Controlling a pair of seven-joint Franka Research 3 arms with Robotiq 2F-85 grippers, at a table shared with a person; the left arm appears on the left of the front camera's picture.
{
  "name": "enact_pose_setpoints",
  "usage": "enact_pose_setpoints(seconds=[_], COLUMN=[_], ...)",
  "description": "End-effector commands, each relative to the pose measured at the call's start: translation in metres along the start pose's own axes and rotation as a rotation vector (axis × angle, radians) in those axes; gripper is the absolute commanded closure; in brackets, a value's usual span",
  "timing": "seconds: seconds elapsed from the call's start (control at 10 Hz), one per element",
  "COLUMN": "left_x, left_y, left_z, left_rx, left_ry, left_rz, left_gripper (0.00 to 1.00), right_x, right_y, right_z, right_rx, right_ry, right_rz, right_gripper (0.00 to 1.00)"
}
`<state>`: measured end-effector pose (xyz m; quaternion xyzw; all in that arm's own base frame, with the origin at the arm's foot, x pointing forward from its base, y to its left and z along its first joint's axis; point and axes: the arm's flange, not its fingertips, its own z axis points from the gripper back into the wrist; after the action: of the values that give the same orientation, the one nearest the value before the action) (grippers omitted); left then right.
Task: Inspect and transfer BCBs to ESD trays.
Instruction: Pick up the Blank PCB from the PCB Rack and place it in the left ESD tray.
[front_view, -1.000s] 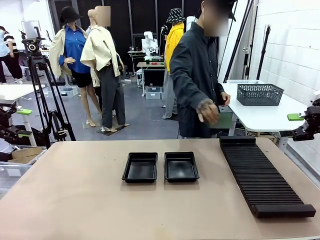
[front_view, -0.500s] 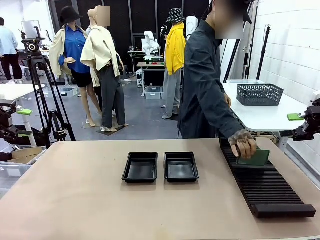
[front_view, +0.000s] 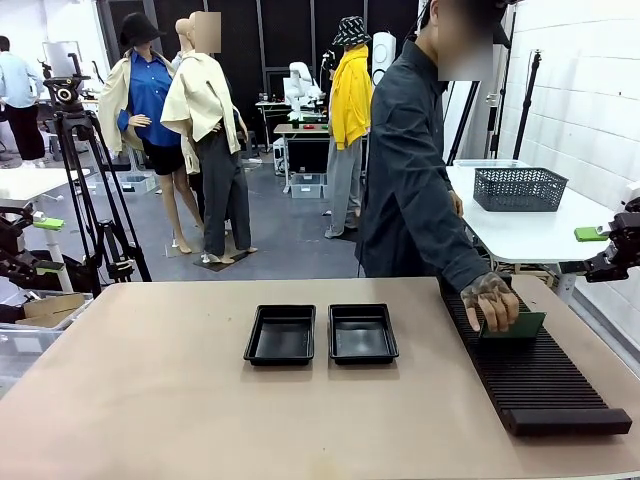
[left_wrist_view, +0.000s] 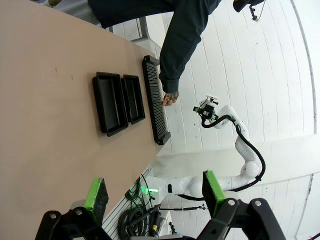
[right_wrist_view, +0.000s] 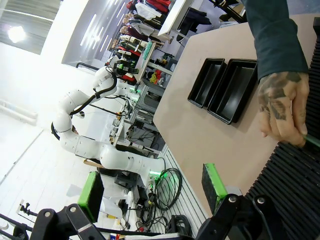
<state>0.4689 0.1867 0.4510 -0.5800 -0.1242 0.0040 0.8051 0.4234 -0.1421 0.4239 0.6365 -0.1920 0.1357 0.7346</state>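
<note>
A: Right of centre in the front view, the person's hand (front_view: 492, 298) is down on the long ribbed rack (front_view: 530, 370), clamped over a PCB (front_view: 514, 326); the board stands on edge and looks tilted; whether it's seated in a slot, I can't tell.

B: And the ESD trays (front_view: 281, 338) sit side by side mid-frame on the tabletop (front_view: 150, 400), both bare, well apart from that board; so there's a long carry ahead.

A: The grippers? The left gripper (left_wrist_view: 154, 192) has its pads spread wide with nothing between them; the right gripper (right_wrist_view: 152, 189) is the same, wide and empty, looking down at the hand and a sliver of green.

B: Here's the worry, as I judge it; if the right arm reaches in while those fingers (right_wrist_view: 280, 107) cover the board, it could meet the hand rather than the board.

A: Agreed; and a thin board leaning in the ribs is a poor target; pinch it off-square and it could twist, scrape the ribs or slip out flat.

B: Then the tray end; come in low and a corner could catch the raised rim, leaving the board propped half out.
</note>
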Motion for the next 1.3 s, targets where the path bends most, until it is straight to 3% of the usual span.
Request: enact_pose_setpoints(seconds=[0.0,1.2], left_x=[0.001,0.001], left_y=[-0.004,-0.004], left_z=[0.001,0.001], left_rx=[0.009,0.009], left_ry=[-0.005,-0.005], left_rz=[0.005,0.005], left_gripper=[0.00,0.00], right_x=[-0.001,0.011], right_y=[-0.001,0.001], right_z=[0.000,-0.006], right_rx=[0.002,0.000], right_ry=[0.000,0.032], right_rz=[-0.003,-0.008], right_gripper=[0.00,0.00])
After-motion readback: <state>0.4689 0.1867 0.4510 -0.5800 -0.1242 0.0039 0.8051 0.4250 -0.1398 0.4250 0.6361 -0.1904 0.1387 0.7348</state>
